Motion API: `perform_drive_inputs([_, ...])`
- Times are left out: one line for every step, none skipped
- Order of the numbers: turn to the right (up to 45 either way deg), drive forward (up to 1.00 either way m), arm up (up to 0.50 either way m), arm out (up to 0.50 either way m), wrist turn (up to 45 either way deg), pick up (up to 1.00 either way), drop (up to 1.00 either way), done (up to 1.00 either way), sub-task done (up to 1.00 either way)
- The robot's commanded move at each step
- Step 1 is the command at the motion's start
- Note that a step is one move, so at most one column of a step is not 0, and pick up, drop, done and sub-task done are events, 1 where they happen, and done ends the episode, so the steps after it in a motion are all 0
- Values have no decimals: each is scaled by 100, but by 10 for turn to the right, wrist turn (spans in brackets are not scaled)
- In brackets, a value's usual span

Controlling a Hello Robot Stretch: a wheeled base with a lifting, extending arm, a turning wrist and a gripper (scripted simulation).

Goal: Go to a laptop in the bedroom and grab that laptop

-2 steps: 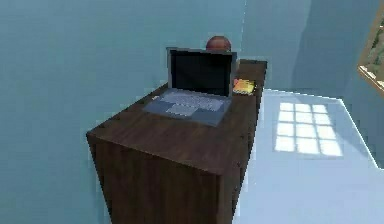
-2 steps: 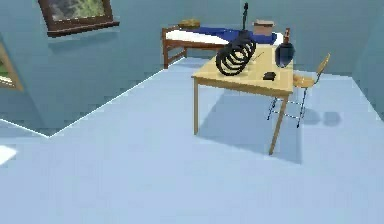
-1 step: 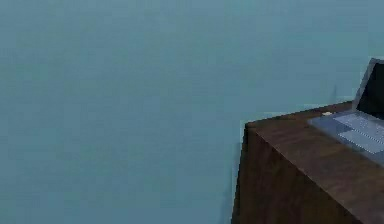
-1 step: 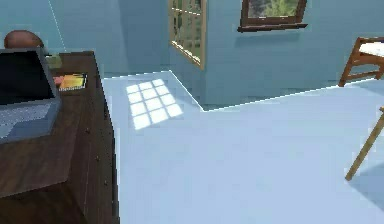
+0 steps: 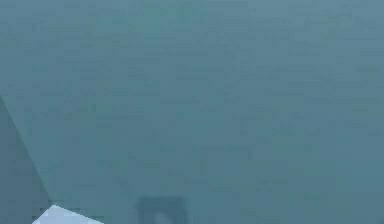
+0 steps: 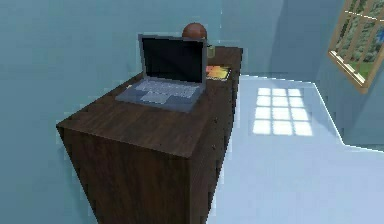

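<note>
An open laptop [image 6: 165, 75] with a grey keyboard and a dark screen stands on a dark wooden desk [image 6: 150, 135] in the arm side view, near the desk's middle. Its screen faces the picture's lower left. Behind the screen sits a round brown object [image 6: 195, 31], and beside it lies a flat orange and yellow thing [image 6: 217, 72].
A teal wall [image 5: 200, 90] stands close in the forward view, with a pale strip of floor [image 5: 62, 215] at the bottom left. In the arm side view, light blue floor [image 6: 290, 160] with a sunlit patch [image 6: 277, 110] lies right of the desk. A framed window is on the right wall.
</note>
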Motion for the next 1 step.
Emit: perform_drive_inputs([0, 0, 50, 0, 0, 0, 0, 0, 0])
